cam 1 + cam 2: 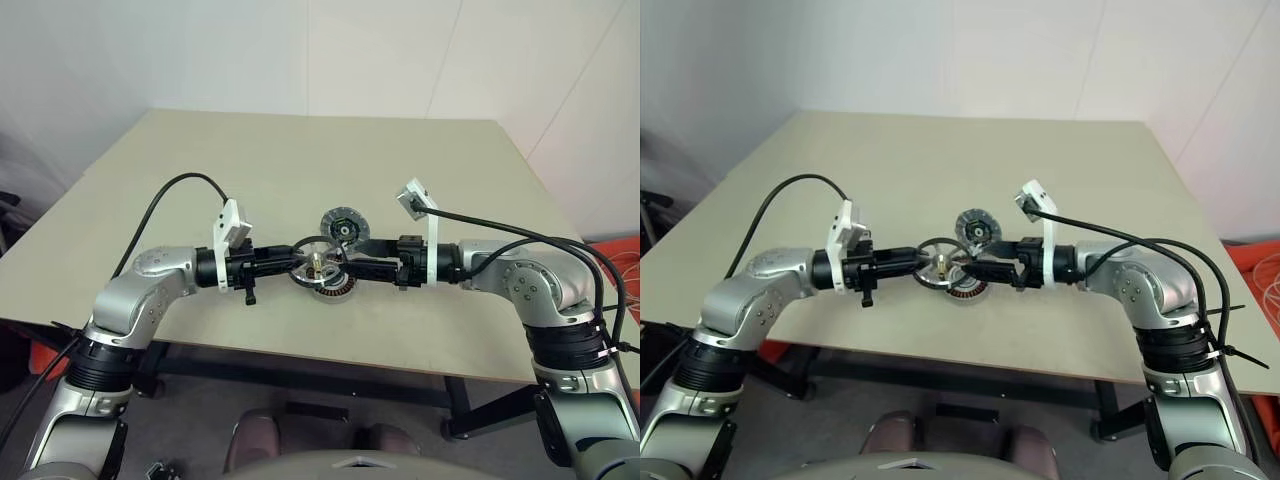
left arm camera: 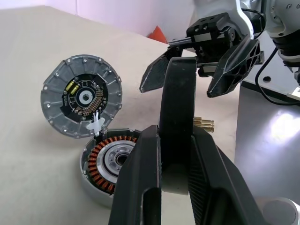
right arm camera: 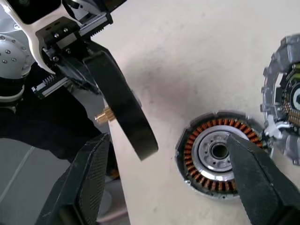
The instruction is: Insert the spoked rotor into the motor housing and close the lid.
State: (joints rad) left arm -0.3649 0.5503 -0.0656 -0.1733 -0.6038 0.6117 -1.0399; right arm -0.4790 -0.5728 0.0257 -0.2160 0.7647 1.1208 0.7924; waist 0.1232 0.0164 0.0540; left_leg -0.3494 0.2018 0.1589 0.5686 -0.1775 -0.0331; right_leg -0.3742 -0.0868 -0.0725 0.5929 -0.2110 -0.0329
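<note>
My left gripper (image 2: 174, 136) is shut on the black rim of the spoked rotor (image 2: 178, 93) and holds it edge-on in the air, a brass shaft sticking out toward my body. Just below it on the table rests the motor housing (image 3: 215, 152), its copper coil ring facing up. The lid (image 2: 80, 102) lies beside the housing on its far side, inner face with a dark ring and small hub showing. My right gripper (image 1: 352, 262) faces the rotor from the other side, open, its fingers (image 3: 89, 183) spread wide and apart from the rim.
The beige table (image 1: 300, 160) stretches away behind the parts. Its front edge runs just under both forearms. Black cables (image 1: 160, 205) loop from each wrist camera back along the arms. A white wall stands behind the table.
</note>
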